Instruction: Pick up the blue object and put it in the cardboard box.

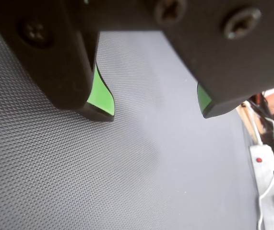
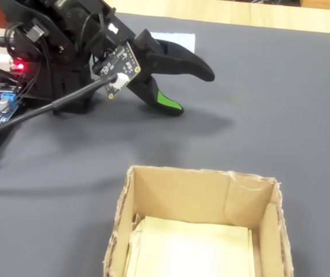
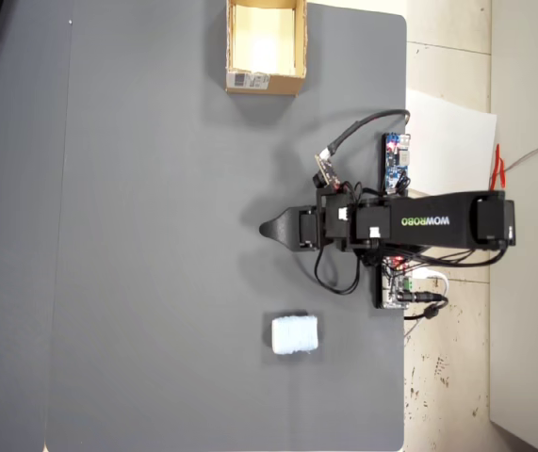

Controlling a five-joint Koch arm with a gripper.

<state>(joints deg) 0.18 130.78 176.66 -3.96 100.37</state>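
1. The end effector (image 1: 158, 115) is released: the wrist view shows its two black jaws, each lined with a green pad (image 1: 101, 93), standing well apart with only bare mat between them.
2. In the fixed view the end effector (image 2: 196, 92) hangs low over the bench, jaws spread one above the other, the upper one black and curved, the lower one tipped in green close to the mat and holding nothing.
3. The dark grey textured mat (image 3: 155, 235) covers most of the bench; pale bench surface (image 3: 448, 56) shows along the right edge in the overhead view.
4. The blue object (image 3: 295, 334), a pale rounded block, lies flat on the mat, nearer the bottom edge of the overhead view and well apart from the end effector (image 3: 270, 228).
5. The cardboard box (image 3: 265, 81) sits at the top edge of the mat in the overhead view, open side up, with a white printed label (image 3: 248, 82) on its outer wall facing the arm.
6. In the fixed view the cardboard box (image 2: 182, 193) fills the foreground; its pale inside holds nothing but a light liner.
7. The arm (image 3: 429, 221), black with lettering on its side, reaches in from the right edge of the bench in the overhead view, between the box and the blue object.
8. A small blue circuit board (image 3: 397, 162) lies beside the arm's base, with cables around it.
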